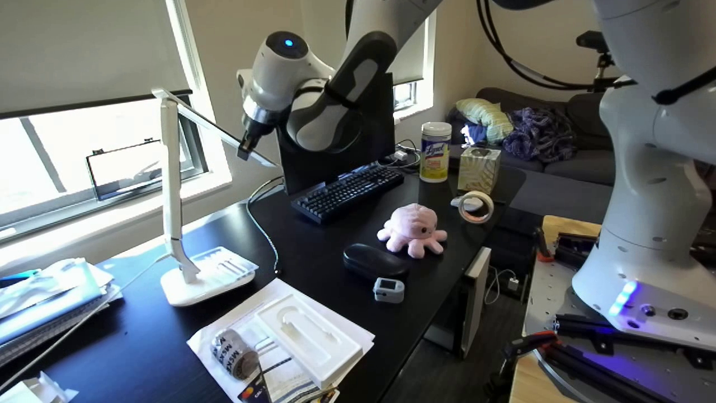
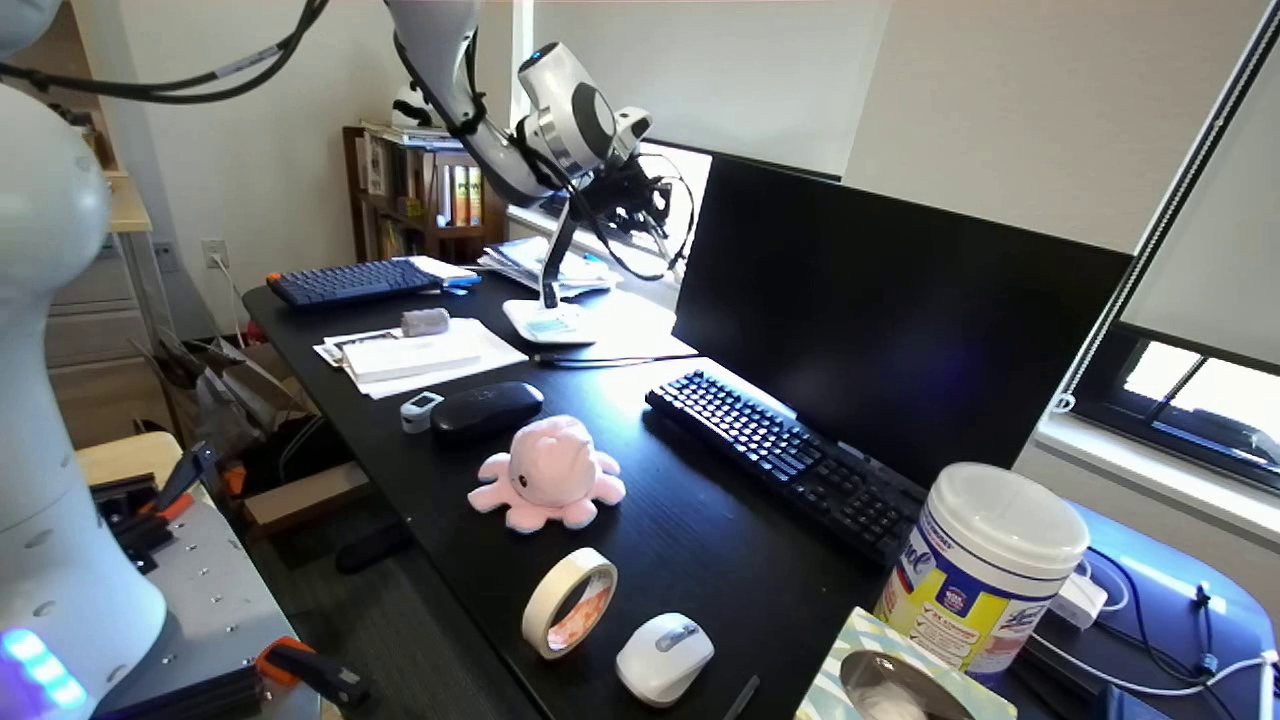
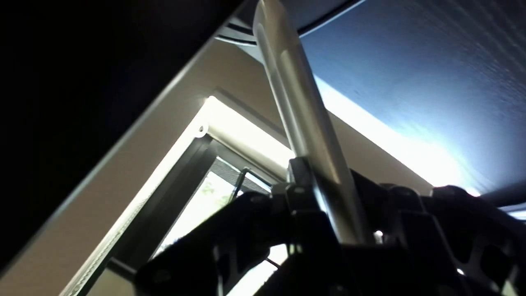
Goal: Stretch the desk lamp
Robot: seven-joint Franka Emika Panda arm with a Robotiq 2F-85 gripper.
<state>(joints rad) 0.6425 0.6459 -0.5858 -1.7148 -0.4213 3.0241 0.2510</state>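
One dark monitor (image 2: 885,310) stands beside the gripper (image 3: 328,176), which clasps the desk lamp's head (image 3: 303,119).

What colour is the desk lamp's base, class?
The desk lamp's base is white, showing best in an exterior view.
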